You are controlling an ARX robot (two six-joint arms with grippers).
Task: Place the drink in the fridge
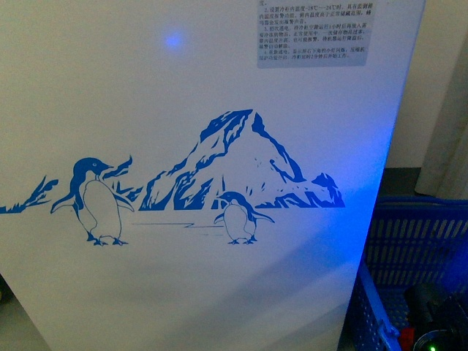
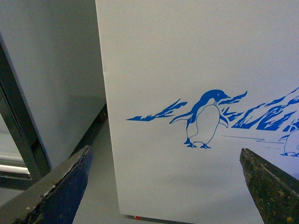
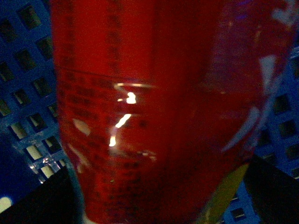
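The left gripper (image 2: pixel 164 150) hung with its fingers (image 2: pixel 65 186) spread wide and nothing between them. Straight ahead of it stood the white side wall of the fridge (image 2: pixel 187 56), apart from the fingertips, with the blue penguin decal (image 2: pixel 205 119) just beyond the open gap. Off to one side of this gripper, past the fridge's edge, was a tall grey cabinet (image 2: pixel 51 70), and a strip of pale floor (image 2: pixel 98 186) ran between the two.

The right gripper (image 3: pixel 159 168) was down inside the blue plastic crate (image 3: pixel 23 93). The drink (image 3: pixel 154 93), seen only as a blurred red-labelled bottle body with white markings and a yellow patch, filled the whole space between its dark fingers (image 3: pixel 37 200). These stood about as far apart as the left ones, one at each flank of the bottle. Whether they pressed on it or merely stood around it could not be told. The crate's perforated wall lay beyond the bottle on the far side from the gripper.

In the front view only the right arm's end showed. The fridge (image 1: pixel 183 110) filled most of it, with the penguin-and-mountain decal (image 1: pixel 241 161) and a printed label (image 1: pixel 314 33). The crate (image 1: pixel 417 234) sat just beside the fridge, with that dark arm end and its green light (image 1: pixel 439 322) in it.
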